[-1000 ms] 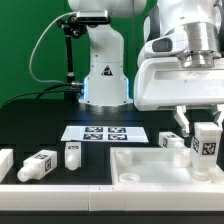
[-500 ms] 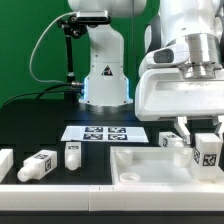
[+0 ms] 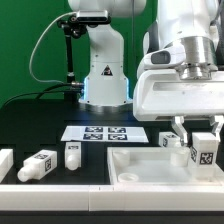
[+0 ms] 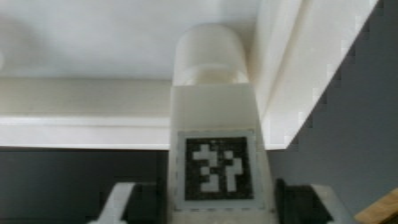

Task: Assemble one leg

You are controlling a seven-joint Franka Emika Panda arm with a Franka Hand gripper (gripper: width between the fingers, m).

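Note:
My gripper is shut on a leg, a small white post with a black-and-white tag, and holds it upright over the right end of the large white tray-shaped panel. In the wrist view the leg fills the middle, with a finger on each side at its tagged end, and the panel's rim lies beyond it. Two more legs lie on the table at the exterior view's left. Another lies behind the panel.
The marker board lies flat behind the panel. A white block sits at the far left edge. The robot's base stands at the back, with a black stand beside it.
My gripper with the leg has moved down a little, closer to the panel's right end.

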